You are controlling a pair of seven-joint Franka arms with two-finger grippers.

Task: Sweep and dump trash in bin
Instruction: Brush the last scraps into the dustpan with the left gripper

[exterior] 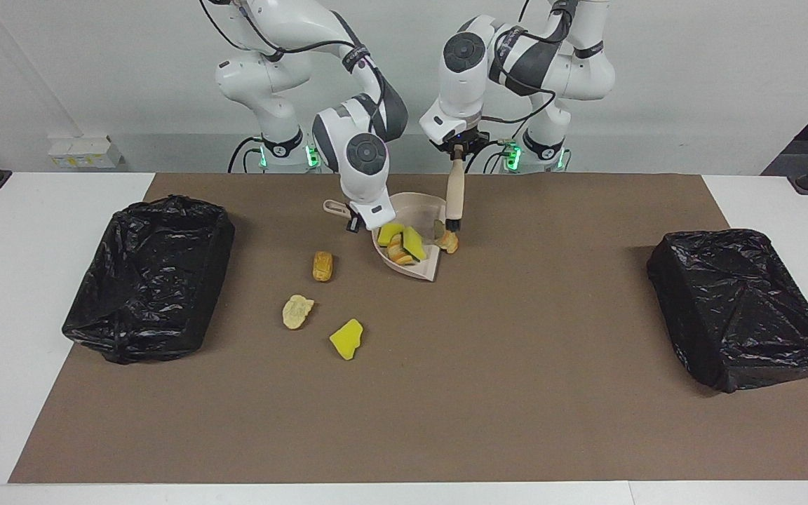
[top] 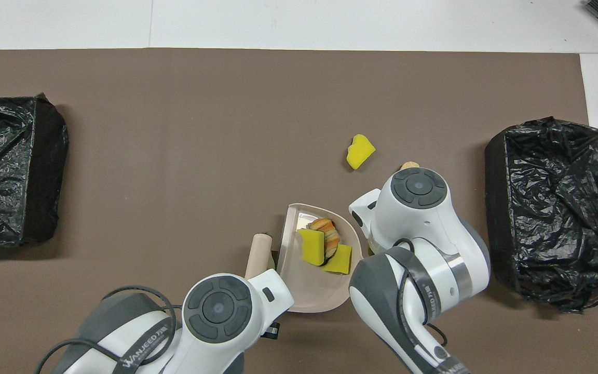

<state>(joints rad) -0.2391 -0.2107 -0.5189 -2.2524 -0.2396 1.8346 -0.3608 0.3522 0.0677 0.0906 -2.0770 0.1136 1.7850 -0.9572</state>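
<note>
Spill risk with the dustpan tilted

I've got the right tool point(exterior: 356, 223) pinched on the dustpan point(exterior: 414, 265) handle and the left tool point(exterior: 456, 157) pinched on the brush point(exterior: 454, 200). Sponge and bread trash point(exterior: 401, 243) sits in the pan, one lump point(exterior: 448, 241) at its lip under the bristles; three scraps point(exterior: 346, 339) lie on the tabletop toward the right arm's bin point(exterior: 148, 280). Tilt further and the load slides out.

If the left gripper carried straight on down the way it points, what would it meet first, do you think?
The left gripper points down, shut on the brush. Straight down, the bristles would probably meet the bread lump at the dustpan's edge first, though depth is unclear.
</note>
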